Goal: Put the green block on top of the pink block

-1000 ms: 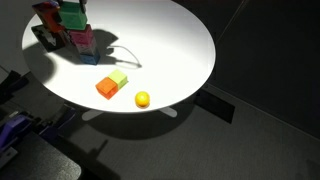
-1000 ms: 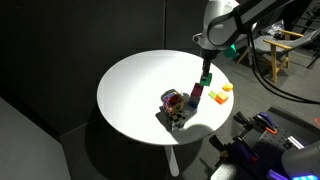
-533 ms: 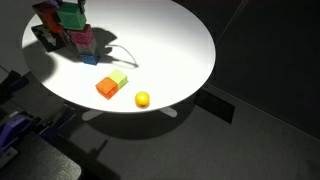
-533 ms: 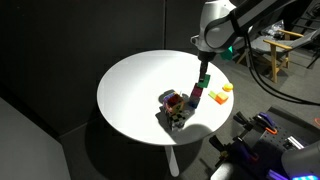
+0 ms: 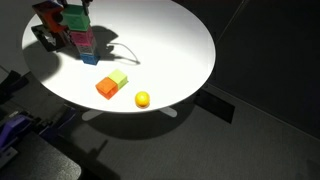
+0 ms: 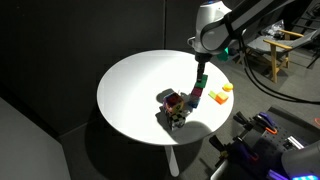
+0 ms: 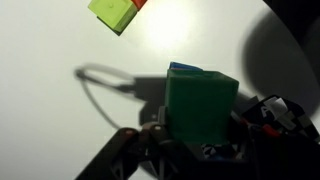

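The green block (image 7: 202, 100) is right of centre in the wrist view, clamped between my gripper's (image 7: 200, 140) dark fingers. In both exterior views the gripper (image 5: 70, 8) (image 6: 204, 72) holds the green block (image 5: 73, 18) (image 6: 202, 79) just above the pink block (image 5: 85, 41) (image 6: 197, 99) near the table's rim. I cannot tell whether the two touch. The pink block is hidden under the green one in the wrist view, where a blue edge (image 7: 185, 68) peeks out behind it.
An orange-red cube (image 5: 105, 89) and a lime cube (image 5: 118, 79) lie together on the white round table (image 5: 170, 45), with a yellow ball (image 5: 142, 99) near the edge. A dark multi-coloured object (image 6: 175, 107) and a thin shadow (image 5: 120, 55) lie beside the pink block.
The gripper with the green block has sunk slightly toward the pink block. The other objects have not moved.
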Controlling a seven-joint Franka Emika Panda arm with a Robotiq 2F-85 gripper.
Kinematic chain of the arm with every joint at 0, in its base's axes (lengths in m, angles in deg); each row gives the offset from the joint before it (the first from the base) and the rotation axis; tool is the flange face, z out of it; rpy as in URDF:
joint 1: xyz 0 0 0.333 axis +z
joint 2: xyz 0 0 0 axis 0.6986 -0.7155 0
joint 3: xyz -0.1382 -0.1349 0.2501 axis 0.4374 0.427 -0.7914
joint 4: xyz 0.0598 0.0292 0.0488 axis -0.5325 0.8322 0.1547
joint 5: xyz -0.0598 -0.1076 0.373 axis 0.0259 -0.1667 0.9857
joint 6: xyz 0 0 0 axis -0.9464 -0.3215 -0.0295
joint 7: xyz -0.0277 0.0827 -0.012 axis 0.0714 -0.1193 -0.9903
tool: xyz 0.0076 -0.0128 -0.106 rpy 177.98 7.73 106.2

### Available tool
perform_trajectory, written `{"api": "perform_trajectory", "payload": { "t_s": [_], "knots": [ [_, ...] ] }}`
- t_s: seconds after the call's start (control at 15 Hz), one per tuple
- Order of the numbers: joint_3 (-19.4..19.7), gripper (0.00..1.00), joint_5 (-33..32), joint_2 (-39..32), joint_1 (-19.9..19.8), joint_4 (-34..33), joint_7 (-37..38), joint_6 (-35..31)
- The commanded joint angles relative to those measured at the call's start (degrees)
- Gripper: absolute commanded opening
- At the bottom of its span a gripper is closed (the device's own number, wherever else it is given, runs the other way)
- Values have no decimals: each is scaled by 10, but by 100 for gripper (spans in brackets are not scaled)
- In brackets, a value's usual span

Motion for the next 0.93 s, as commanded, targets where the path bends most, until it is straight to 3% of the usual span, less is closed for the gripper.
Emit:
{"api": "perform_trajectory", "payload": {
  "t_s": [0.0, 0.27, 0.33, 0.53, 0.87],
  "knots": [
    [-5, 31, -7, -11, -1, -18, 6, 13],
    [-7, 31, -3, -18, -4, -18, 3, 11],
    [-6, 72, -3, -18, -5, -16, 3, 10],
    [-7, 97, -2, -16, -5, -13, 1, 10],
    [-10, 100, 2, 5, -5, -2, -3, 18]
  ]
}}
